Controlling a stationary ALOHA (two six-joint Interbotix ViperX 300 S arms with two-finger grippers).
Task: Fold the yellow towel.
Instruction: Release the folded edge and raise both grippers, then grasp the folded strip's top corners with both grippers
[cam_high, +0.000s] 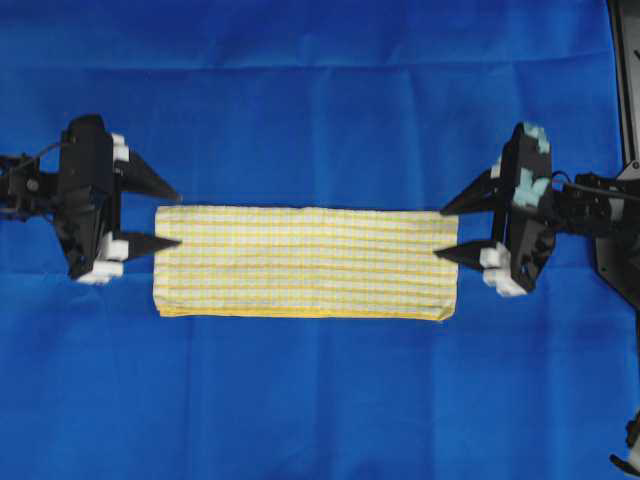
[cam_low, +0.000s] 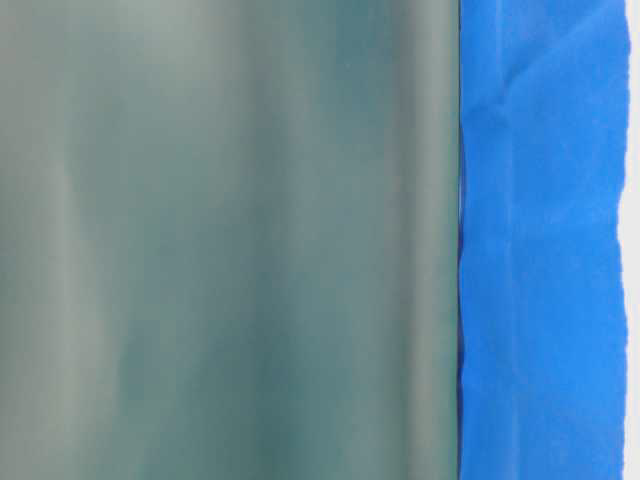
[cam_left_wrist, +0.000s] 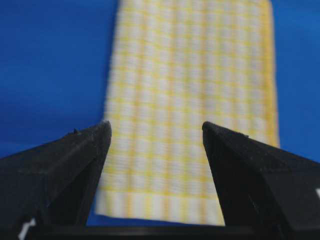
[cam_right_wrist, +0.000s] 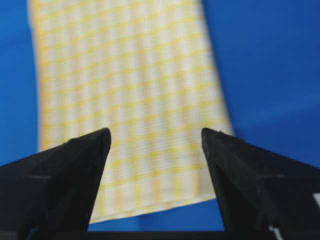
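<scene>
Blue cloth (cam_high: 320, 100) covers the whole bench, and on it the yellow-and-white checked woven towel (cam_high: 305, 262) lies flat as a long folded strip. Its short ends sit just ahead of the left gripper (cam_high: 168, 215) and the right gripper (cam_high: 452, 230), both spread wide and holding nothing. For the next fold, each should probably pinch all layers at one end, square to the hem. Only the overhead view shows both ends; the wrist views show one each; the table-level view shows none.
</scene>
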